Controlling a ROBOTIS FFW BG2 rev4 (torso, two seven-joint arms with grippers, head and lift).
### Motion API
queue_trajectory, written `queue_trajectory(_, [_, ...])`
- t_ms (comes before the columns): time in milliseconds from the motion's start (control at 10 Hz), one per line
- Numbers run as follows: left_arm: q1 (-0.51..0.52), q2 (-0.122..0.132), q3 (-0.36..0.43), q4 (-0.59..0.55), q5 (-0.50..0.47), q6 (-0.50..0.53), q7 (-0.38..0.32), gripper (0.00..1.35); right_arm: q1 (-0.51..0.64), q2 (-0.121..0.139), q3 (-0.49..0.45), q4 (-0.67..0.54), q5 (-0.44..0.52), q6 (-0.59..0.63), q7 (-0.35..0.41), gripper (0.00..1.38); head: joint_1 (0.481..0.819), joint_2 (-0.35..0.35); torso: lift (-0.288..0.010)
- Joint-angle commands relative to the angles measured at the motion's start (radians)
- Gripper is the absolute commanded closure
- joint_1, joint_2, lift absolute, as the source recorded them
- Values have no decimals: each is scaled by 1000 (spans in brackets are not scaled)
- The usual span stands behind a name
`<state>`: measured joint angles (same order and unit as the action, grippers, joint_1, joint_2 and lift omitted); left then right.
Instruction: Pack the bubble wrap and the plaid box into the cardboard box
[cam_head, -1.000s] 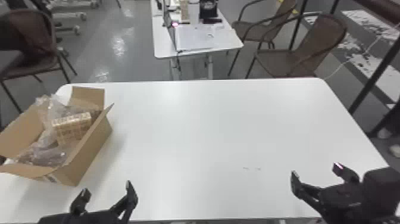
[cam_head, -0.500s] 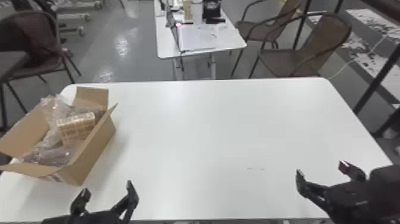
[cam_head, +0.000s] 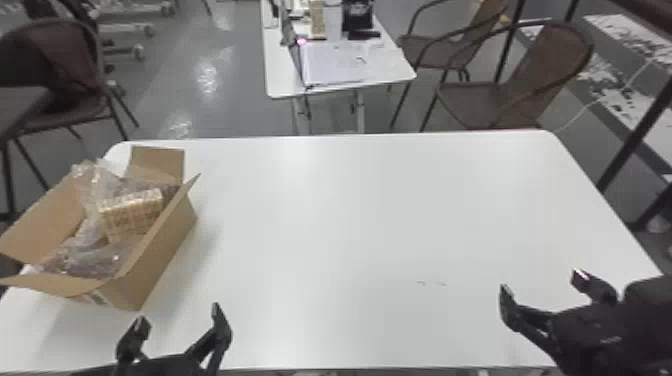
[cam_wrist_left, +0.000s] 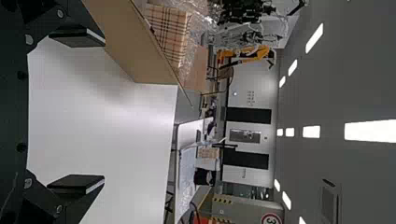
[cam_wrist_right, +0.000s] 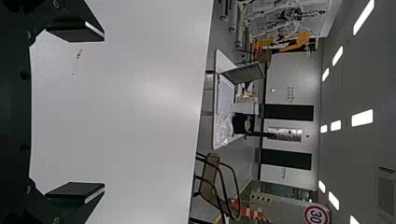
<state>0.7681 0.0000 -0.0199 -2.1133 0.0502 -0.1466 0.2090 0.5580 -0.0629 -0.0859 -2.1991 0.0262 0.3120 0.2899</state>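
Compared with the earlier head frames: see table (cam_head: 350, 225) and cardboard box (cam_head: 162, 245) shifted slightly sideways, likely from a small head turn. Notice no change in packing. Find plaid box (cam_head: 131, 212) inside cardboard box, tilted, ahead and left of left pincer (cam_head: 179, 315). Find bubble wrap (cam_head: 95, 257) in there too, both nearer to and farther from left pincer than plaid box. Can't tell how deep it goes.

See left pincer spread, empty, just on the near side of cardboard box. See right pincer (cam_head: 542, 281) also spread, empty, well apart from the load.

Read as: packing done, into a waiting phase. Leave flaps open; no closing asked for. Avoid swinging left pincer outward, could snag a flap.
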Motion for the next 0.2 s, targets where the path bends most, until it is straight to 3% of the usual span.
queue_trajectory(0, [-1, -3, 0, 1, -1, -2, 1, 251, -3, 0, 0, 1, -2, 2, 0, 159, 695, 62, -119])
queue_trajectory(100, [-1, -3, -2, 3, -1, -5, 4, 251, -4, 0, 0, 2, -2, 6, 0, 159, 695, 63, -119])
